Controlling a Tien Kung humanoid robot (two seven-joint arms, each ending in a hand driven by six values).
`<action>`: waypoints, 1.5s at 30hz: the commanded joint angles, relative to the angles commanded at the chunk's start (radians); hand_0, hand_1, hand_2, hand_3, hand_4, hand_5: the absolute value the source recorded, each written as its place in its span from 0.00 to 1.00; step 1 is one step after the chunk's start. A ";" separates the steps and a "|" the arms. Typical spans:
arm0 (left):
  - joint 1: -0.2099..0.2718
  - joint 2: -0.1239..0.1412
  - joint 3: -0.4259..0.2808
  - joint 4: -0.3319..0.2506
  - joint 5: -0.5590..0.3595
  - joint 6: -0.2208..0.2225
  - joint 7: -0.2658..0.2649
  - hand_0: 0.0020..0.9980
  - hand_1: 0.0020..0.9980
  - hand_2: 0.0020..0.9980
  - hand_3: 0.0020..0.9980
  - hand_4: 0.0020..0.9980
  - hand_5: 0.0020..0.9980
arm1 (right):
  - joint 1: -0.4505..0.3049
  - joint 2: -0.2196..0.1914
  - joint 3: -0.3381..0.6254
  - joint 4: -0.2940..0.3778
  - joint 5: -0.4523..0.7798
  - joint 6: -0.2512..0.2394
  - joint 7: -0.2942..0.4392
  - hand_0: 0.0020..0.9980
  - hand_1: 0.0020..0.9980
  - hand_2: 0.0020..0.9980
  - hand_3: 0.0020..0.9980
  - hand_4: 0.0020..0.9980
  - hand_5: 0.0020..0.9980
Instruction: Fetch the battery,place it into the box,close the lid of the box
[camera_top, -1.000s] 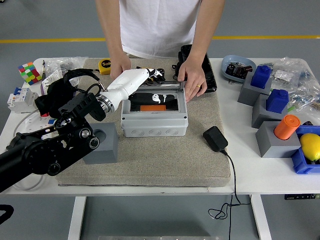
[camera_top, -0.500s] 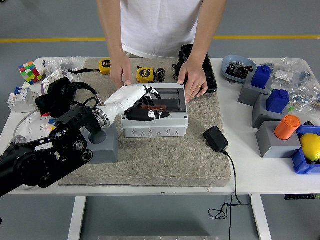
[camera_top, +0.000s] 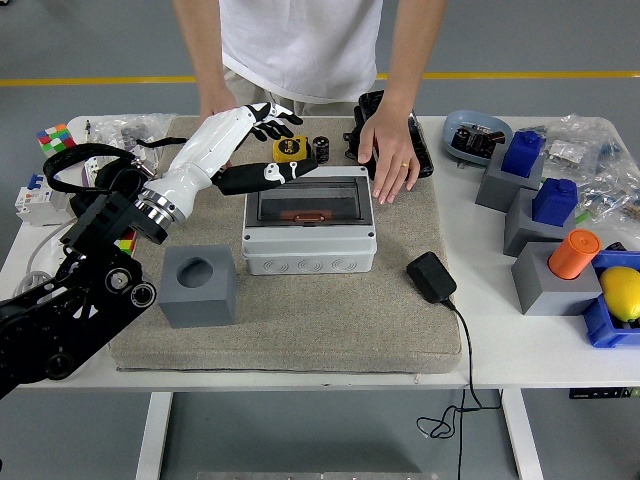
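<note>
Now the box (camera_top: 309, 222) at centre frame sits with its clear lid (camera_top: 309, 199) down; it looks rigid, light and smooth, best pressed flat near the front edge; the left hand (camera_top: 262, 150) hovers at upper left of it, fingers spread, holding nothing.

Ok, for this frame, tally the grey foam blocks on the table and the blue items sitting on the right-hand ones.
Grey blocks: 4 — one near the left hand, three at right.
Blue items on them: 2; the third right-hand block carries an orange cylinder.
Total: 6
</note>
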 joint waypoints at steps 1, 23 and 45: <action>0.010 -0.001 -0.024 0.004 0.002 0.002 -0.002 0.51 0.66 0.66 0.71 1.00 0.85 | 0.000 0.000 0.001 0.000 0.000 0.000 0.000 0.65 0.67 0.69 0.65 0.97 0.55; 0.244 -0.067 -0.411 -0.005 -0.373 0.053 -0.207 0.48 0.61 0.60 0.64 1.00 0.53 | 0.013 0.003 0.010 -0.001 -0.005 -0.006 -0.004 0.65 0.67 0.69 0.64 0.97 0.56; 0.298 -0.045 -0.519 -0.050 -0.415 -0.008 -0.205 0.46 0.58 0.59 0.62 1.00 0.52 | 0.088 0.017 -0.082 -0.030 0.050 -0.016 -0.004 0.65 0.67 0.69 0.64 0.96 0.56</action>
